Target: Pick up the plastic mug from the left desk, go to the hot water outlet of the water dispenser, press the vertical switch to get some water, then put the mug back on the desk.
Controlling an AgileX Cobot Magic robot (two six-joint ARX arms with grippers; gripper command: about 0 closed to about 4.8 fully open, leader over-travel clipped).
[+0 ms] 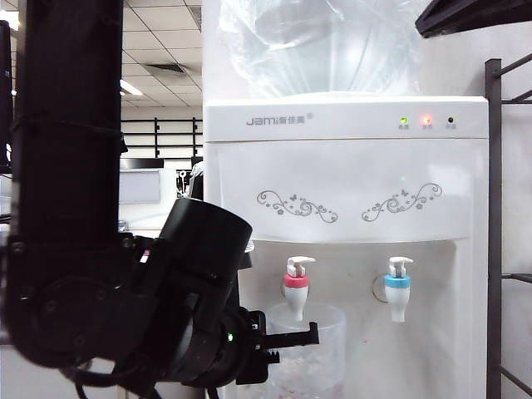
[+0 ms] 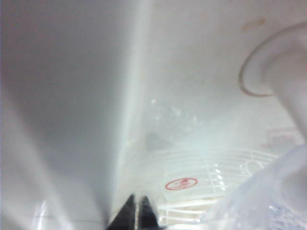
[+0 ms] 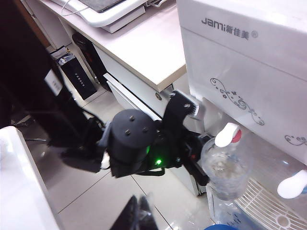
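The left tool (image 1: 291,339) was clenched on the plastic mug (image 1: 309,349), gripping it at the side by the handle so that the open mouth sat directly beneath the hot water outlet (image 1: 297,289), apparently to catch whatever the nozzle poured. The mug hung inside the recess of the water dispenser (image 1: 349,166), just above the drip grille (image 3: 261,203), with the vertical switch (image 1: 301,263) above the pink-red collar, judged already pressed and let go since water seemed to be in the mug. The right tool (image 3: 138,211) was shut on nothing and hung well back over the floor, probably drawn back after pressing that lever. The left tabletop (image 3: 144,43) stood beside the dispenser. Counted: one mug, two taps (pink-red and blue (image 1: 397,287)), and three indicator lights (image 1: 426,122) on the front panel.
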